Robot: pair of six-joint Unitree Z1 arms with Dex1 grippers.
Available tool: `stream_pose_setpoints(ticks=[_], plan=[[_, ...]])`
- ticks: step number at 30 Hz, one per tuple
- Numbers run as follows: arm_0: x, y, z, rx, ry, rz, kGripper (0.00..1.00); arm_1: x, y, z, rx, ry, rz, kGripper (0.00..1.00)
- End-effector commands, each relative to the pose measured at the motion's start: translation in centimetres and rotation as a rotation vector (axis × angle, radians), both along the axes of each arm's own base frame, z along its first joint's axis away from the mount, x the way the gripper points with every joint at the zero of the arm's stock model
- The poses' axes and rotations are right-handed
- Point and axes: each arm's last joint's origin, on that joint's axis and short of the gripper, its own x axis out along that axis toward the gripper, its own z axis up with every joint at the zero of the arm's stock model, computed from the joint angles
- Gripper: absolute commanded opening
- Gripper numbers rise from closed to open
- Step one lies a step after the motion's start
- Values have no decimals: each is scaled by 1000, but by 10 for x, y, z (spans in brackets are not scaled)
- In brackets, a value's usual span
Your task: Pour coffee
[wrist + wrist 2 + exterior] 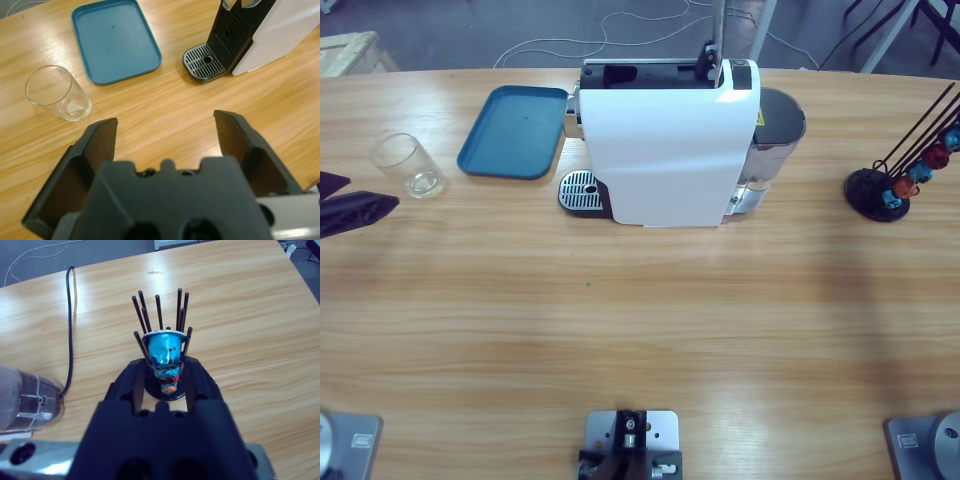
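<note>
Left gripper (165,127) hangs low over the bare wood with its jaws spread wide and nothing between them, and the clear glass tumbler (58,93) stands upright ahead of it and off to the left in the left wrist view, well apart from the jaws. In the high view the same gripper (365,210) comes in at the left edge, with the tumbler (409,166) just beyond it and the blue tray (513,131) farther on. No coffee shows anywhere; the tumbler looks empty. The drip grate (582,190) of the white coffee machine (665,140) lies past the tray, so the glass would have to travel toward the middle of the table. Right gripper (165,372) sits open and empty, back from the capsule rack (162,340), far from the glass. My judgement: the left arm is clearly the nearer one for the tumbler.
</note>
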Motion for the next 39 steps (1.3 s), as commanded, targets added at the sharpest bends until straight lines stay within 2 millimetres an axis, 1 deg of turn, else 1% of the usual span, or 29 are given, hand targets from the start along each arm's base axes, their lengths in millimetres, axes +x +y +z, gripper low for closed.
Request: stream_pose_setpoints(ticks=[1, 2, 3, 4, 15, 18, 21, 24, 27, 28, 29, 30, 31, 32, 33, 35, 37, 39], plan=[[-4, 4, -10, 25, 0, 3, 830, 8, -3, -3, -3, 9, -28, 263], [-4, 4, -10, 25, 1, 3, 830, 7, -3, -3, -3, 6, -28, 110], [-4, 4, -10, 26, 1, 3, 830, 7, -3, -3, -3, 5, -28, 22], [-4, 4, -10, 26, 1, 2, 830, 7, -3, -3, -3, 4, -28, 0], [-3, 3, -11, 30, 4, 4, 830, 3, -4, -3, -3, -5, -31, 0], [-3, 3, -11, 31, 5, 4, 830, -4, -5, 5, -1, -33, -34, 0], [-2, 2, -12, 32, 7, 4, 830, -14, -7, 32, 2, -101, -39, 0], [-2, 2, -12, 33, 7, 4, 830, -28, -10, 69, 4, -196, -50, 0], [-1, 1, -12, 33, 7, 4, 830, -37, -11, 108, -25, -281, -21, 0], [-1, 1, -12, 33, 7, 4, 830, -41, -7, 123, -43, -322, 41, 0], [-1, 1, -12, 33, 7, 4, 830, -46, 1, 134, -69, -353, 118, 0], [-1, 1, -12, 33, 7, 4, 830, -49, 12, 140, -100, -369, 211, 0], [-1, 1, -12, 33, 7, 4, 830, -52, 25, 142, -127, -374, 321, 0], [-1, 1, -12, 33, 7, 4, 830, -55, 41, 139, -136, -364, 444, 0], [-1, 1, -11, 32, 7, 4, 830, -55, 59, 133, -131, -331, 578, 0], [-1, 1, -11, 30, 4, 4, 830, -61, 99, 111, -126, -219, 892, 0], [-2, 2, -11, 27, 1, 4, 830, -67, 132, 92, -118, -131, 1112, 0], [-3, 3, -11, 25, -1, 3, 830, -69, 159, 79, -115, -70, 1270, 0]])
